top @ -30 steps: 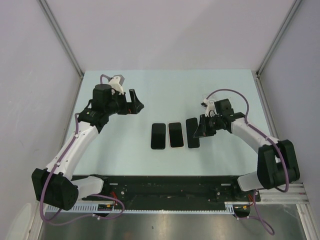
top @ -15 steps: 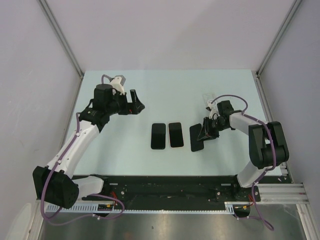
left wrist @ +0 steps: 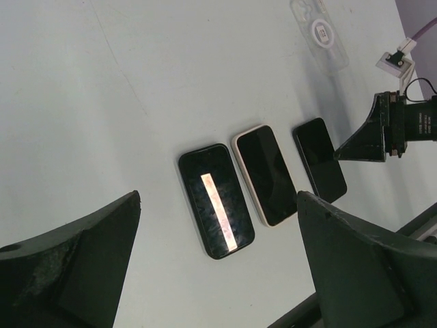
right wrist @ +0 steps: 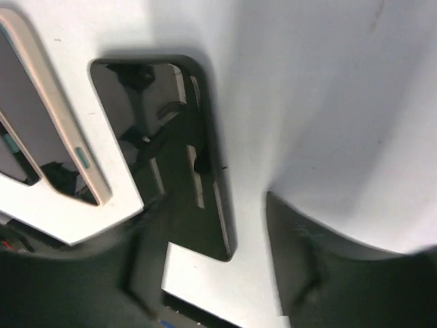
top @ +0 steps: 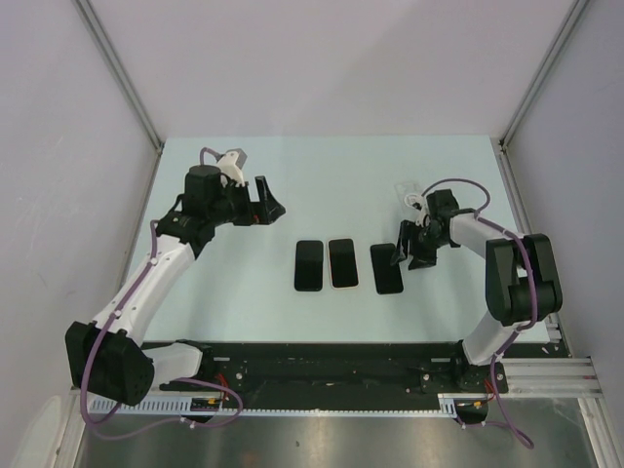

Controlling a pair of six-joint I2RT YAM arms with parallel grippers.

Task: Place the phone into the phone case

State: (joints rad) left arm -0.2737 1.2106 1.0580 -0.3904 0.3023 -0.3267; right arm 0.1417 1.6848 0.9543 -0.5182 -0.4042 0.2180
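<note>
Three phones lie side by side near the table's front. The black phone (top: 387,268) on the right lies flat; in the right wrist view this phone (right wrist: 171,150) has its near end between my right gripper's (right wrist: 212,208) parted fingers, which do not grip it. Seen from above, the right gripper (top: 406,255) sits low at the phone's right edge. A clear phone case (top: 407,189) with a white ring (left wrist: 321,31) lies behind that gripper. My left gripper (top: 265,202) hovers open, back left of the phones, with nothing between its fingers (left wrist: 89,260).
The middle phone (top: 342,263) has a white rim, and the left phone (top: 308,265) is black with a light streak reflected on its screen (left wrist: 217,203). The black rail (top: 322,366) with both arm bases runs along the near edge. Grey walls close in both sides.
The right gripper, which held the right-hand phone tilted, has lowered it flat onto the table, a little farther right, and its jaws have spread apart. The left arm has barely moved.
</note>
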